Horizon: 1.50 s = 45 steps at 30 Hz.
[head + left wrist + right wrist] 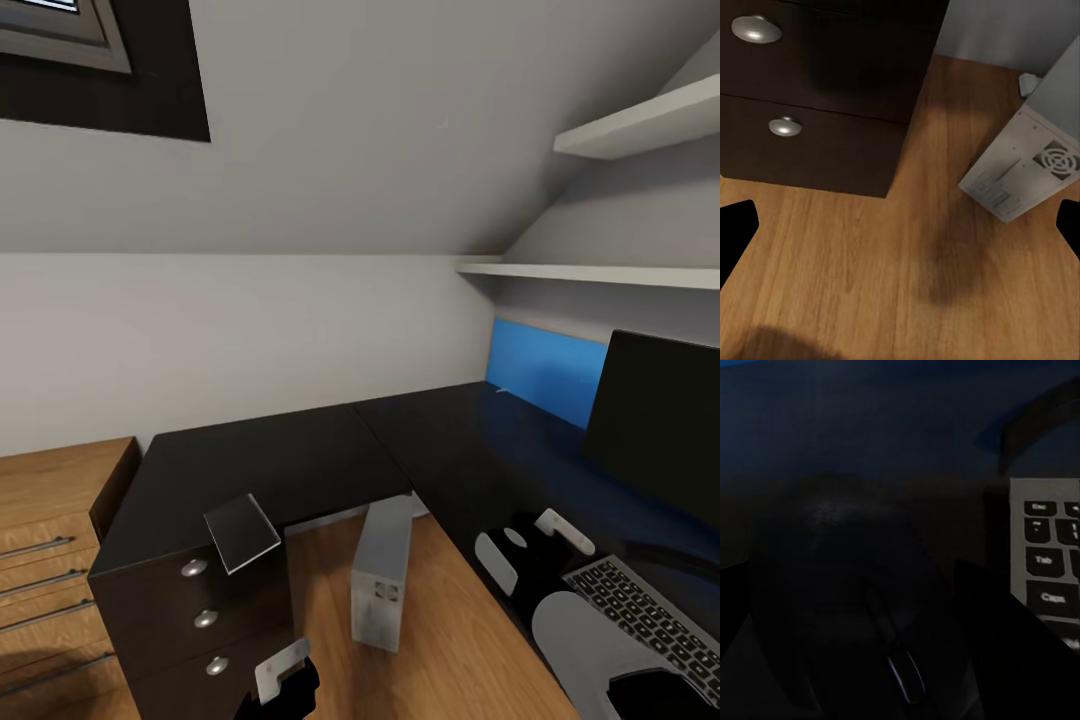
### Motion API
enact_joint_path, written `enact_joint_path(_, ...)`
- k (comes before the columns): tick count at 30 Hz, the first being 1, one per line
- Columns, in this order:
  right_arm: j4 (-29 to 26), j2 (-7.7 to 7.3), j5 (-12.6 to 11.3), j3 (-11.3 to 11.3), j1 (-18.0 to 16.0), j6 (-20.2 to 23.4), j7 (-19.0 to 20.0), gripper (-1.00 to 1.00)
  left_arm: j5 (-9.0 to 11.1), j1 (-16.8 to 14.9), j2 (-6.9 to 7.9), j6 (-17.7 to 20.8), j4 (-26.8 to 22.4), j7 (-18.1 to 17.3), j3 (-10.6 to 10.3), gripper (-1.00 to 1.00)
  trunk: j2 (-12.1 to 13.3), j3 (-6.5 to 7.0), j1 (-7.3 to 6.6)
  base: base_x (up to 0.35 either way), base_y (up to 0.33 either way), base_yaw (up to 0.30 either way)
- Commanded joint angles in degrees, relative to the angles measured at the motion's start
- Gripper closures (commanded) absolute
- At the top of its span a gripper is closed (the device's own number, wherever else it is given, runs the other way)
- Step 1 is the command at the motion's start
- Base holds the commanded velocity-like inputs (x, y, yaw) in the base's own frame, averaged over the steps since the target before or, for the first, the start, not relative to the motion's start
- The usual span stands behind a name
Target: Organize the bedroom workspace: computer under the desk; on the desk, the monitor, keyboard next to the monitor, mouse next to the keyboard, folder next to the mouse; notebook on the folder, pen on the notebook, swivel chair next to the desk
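R gripper [535,540], fingers pinching small black rounded mouse [862,585] just beside slim silver-framed keyboard [655,620] on glossy black surface [300,460]; L fingers spread; risk: releasing w/ fingers dragging could shove mouse into keyboard.

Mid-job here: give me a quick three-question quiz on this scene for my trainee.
1. True or false: the computer stands on the floor.
2. In the right wrist view, what lies beside the keyboard? A) pen B) mouse C) folder
3. Fill in: the left claw is ____.
Key: 1 true; 2 B; 3 open.
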Motion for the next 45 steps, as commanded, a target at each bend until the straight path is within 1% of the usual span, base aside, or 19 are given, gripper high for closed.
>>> enact_joint_path(1,-0.04,-0.08,-0.53,0.5,-0.05,-0.24,-0.35,1.0,0.6,-0.08,0.03,-0.58,-0.03,0.17,-0.18,-1.0,-0.45,-0.25,0.22,0.0,0.0,0.0)
enact_joint_path(5,-0.04,-0.08,-0.52,0.5,-0.05,-0.24,-0.34,1.0,0.6,-0.08,0.0,-0.58,-0.03,0.17,-0.18,-1.0,-2.06,-0.97,1.1,0.0,0.0,0.0)
enact_joint_path(15,-0.04,-0.07,-0.52,0.57,-0.05,-0.24,-0.14,1.0,0.63,-0.08,0.16,-0.45,0.03,-0.02,-0.17,-1.0,-2.06,-0.97,1.1,0.0,0.0,0.0)
enact_joint_path(22,-0.02,0.0,-0.52,0.6,-0.05,-0.24,-0.08,1.0,0.59,-0.08,0.25,-0.41,0.06,-0.09,-0.18,-1.0,-2.06,-0.97,1.1,0.153,0.0,0.0)
enact_joint_path(29,-0.04,-0.1,-0.52,0.6,-0.05,-0.24,0.01,1.0,0.52,-0.08,0.16,-0.46,0.02,-0.02,-0.18,-1.0,-2.06,-0.97,1.1,0.023,0.0,0.0)
enact_joint_path(40,-0.04,-0.41,-0.51,0.51,-0.05,-0.24,0.01,1.0,0.52,-0.08,0.08,-0.54,-0.11,0.0,-0.18,-1.0,-6.47,-2.94,3.52,0.0,0.0,0.0)
enact_joint_path(45,-0.04,-0.45,-0.52,0.51,-0.05,-0.24,0.01,1.0,0.52,-0.08,0.08,-0.52,-0.12,0.0,-0.18,-1.0,-6.47,-2.94,3.52,0.0,0.0,0.0)
